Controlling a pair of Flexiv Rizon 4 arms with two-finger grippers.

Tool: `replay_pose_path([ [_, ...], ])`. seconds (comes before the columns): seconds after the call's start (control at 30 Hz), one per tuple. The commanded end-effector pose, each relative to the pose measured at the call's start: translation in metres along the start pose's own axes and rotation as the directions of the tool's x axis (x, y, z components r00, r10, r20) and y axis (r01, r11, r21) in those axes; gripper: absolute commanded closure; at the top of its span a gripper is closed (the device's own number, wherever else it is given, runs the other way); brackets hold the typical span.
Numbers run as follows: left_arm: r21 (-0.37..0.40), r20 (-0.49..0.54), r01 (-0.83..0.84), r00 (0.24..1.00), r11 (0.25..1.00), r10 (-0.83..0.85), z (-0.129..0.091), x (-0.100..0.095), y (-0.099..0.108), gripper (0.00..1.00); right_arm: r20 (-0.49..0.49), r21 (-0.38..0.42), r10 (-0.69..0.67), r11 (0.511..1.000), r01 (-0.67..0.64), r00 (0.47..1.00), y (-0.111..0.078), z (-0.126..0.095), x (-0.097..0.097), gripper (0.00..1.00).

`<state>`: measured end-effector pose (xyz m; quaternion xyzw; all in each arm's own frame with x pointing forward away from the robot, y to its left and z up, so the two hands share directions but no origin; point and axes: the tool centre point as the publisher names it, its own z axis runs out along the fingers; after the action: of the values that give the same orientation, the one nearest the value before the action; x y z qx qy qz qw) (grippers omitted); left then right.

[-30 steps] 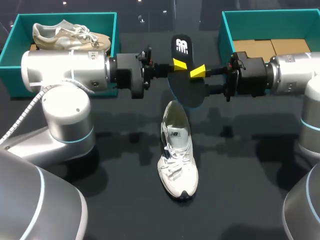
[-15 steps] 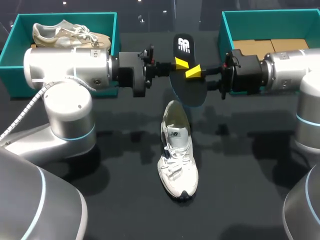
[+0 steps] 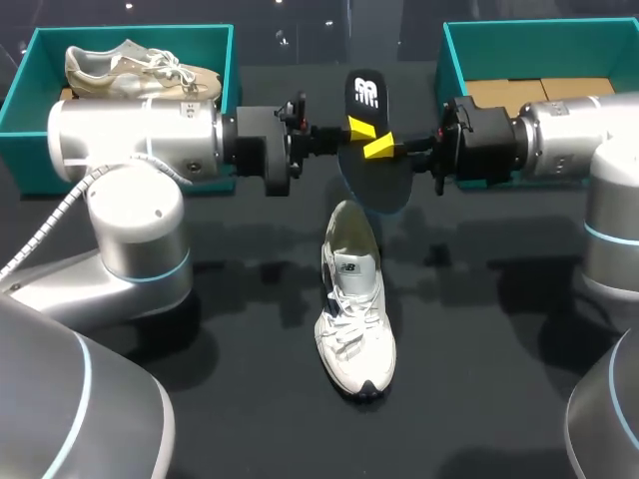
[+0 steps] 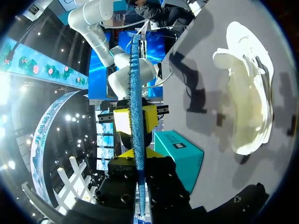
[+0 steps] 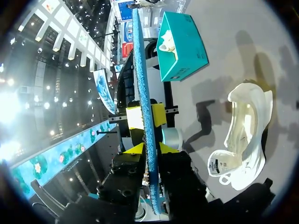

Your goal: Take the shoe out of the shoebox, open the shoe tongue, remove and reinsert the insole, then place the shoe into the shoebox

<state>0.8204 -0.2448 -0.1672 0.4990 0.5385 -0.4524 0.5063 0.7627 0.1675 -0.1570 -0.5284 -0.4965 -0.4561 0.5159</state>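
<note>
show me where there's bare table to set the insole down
Bare table lies right of the white shoe, up to the right arm, and left of it toward the left arm. Crowded: behind the heel, where left gripper and right gripper clamp the insole.

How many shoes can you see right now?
2. One white shoe lies on the table, near the middle. One beige shoe sits in the left teal box. My right arm covers part of the right box, so another could be hidden.
</note>
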Motion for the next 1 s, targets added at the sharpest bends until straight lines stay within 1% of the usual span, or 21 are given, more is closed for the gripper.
replay_pose_path([
  [0.03, -0.005, 0.002, -0.002, 1.000, 1.000, 0.002, -0.001, 0.001, -0.002, 1.00, 0.002, 0.005, -0.001, 1.000, 0.001, 1.000, 0.002, 0.004, -0.001, 1.00],
  [0.13, -0.012, 0.001, 0.001, 1.000, 1.000, -0.001, -0.001, 0.002, -0.002, 1.00, -0.001, 0.003, -0.006, 1.000, 0.006, 1.000, 0.002, 0.004, -0.001, 1.00],
  [0.17, -0.020, 0.002, 0.008, 1.000, 1.000, -0.008, -0.001, 0.002, -0.003, 0.95, -0.002, 0.002, -0.008, 1.000, 0.008, 1.000, 0.002, 0.004, -0.001, 1.00],
  [0.2, -0.028, 0.000, 0.015, 1.000, 0.999, -0.015, -0.001, 0.003, -0.002, 0.53, -0.002, 0.000, -0.011, 1.000, 0.011, 1.000, 0.002, 0.004, -0.001, 1.00],
  [0.23, -0.039, 0.000, 0.024, 1.000, 0.999, -0.024, -0.001, 0.003, -0.002, 0.00, -0.004, -0.002, -0.016, 1.000, 0.016, 1.000, 0.002, 0.004, -0.001, 1.00],
  [0.33, -0.063, 0.000, 0.068, 0.998, 0.996, -0.068, -0.010, 0.004, -0.004, 0.00, -0.006, -0.014, -0.027, 1.000, 0.027, 1.000, 0.002, -0.001, -0.003, 1.00],
  [0.37, -0.084, -0.017, 0.088, 0.996, 0.993, -0.090, -0.014, 0.004, -0.006, 0.00, -0.009, -0.020, -0.032, 0.999, 0.032, 0.999, 0.002, -0.003, -0.004, 1.00],
  [0.43, -0.084, -0.038, 0.121, 0.992, 0.989, -0.124, -0.026, 0.005, -0.011, 0.00, -0.015, -0.030, -0.043, 0.999, 0.042, 0.999, 0.003, -0.008, -0.006, 1.00],
  [0.5, -0.104, -0.093, 0.159, 0.981, 0.982, -0.169, -0.037, 0.006, -0.016, 0.00, -0.016, -0.038, -0.053, 0.998, 0.053, 0.998, 0.004, -0.012, -0.008, 1.00],
  [0.67, -0.104, -0.163, 0.251, 0.950, 0.962, -0.266, -0.067, 0.003, -0.030, 0.00, -0.010, -0.047, -0.099, 0.994, 0.098, 0.995, 0.009, -0.021, -0.011, 1.00],
  [0.73, -0.135, -0.211, 0.290, 0.926, 0.947, -0.313, -0.073, 0.002, -0.034, 0.00, -0.006, -0.046, -0.116, 0.992, 0.115, 0.993, 0.011, -0.024, -0.012, 1.00],
  [0.8, -0.141, -0.237, 0.335, 0.902, 0.932, -0.360, -0.082, 0.001, -0.037, 0.00, 0.001, -0.045, -0.133, 0.990, 0.133, 0.991, 0.014, -0.026, -0.013, 1.00],
  [0.83, -0.176, -0.261, 0.346, 0.886, 0.922, -0.382, -0.084, 0.001, -0.037, 0.00, 0.009, -0.044, -0.143, 0.989, 0.143, 0.990, 0.015, -0.027, -0.013, 1.00],
  [0.9, -0.176, -0.261, 0.346, 0.886, 0.922, -0.382, -0.084, 0.001, -0.037, 0.00, 0.046, -0.052, -0.141, 0.988, 0.143, 0.989, 0.019, -0.028, -0.015, 1.00],
  [0.93, -0.176, -0.261, 0.346, 0.886, 0.922, -0.382, -0.084, 0.001, -0.037, 0.00, 0.107, -0.053, -0.115, 0.991, 0.121, 0.988, 0.022, -0.029, -0.016, 1.00],
  [1.0, -0.176, -0.261, 0.346, 0.886, 0.922, -0.382, -0.084, 0.001, -0.037, 0.00, 0.107, -0.053, -0.115, 0.991, 0.121, 0.988, 0.022, -0.029, -0.016, 1.00],
])
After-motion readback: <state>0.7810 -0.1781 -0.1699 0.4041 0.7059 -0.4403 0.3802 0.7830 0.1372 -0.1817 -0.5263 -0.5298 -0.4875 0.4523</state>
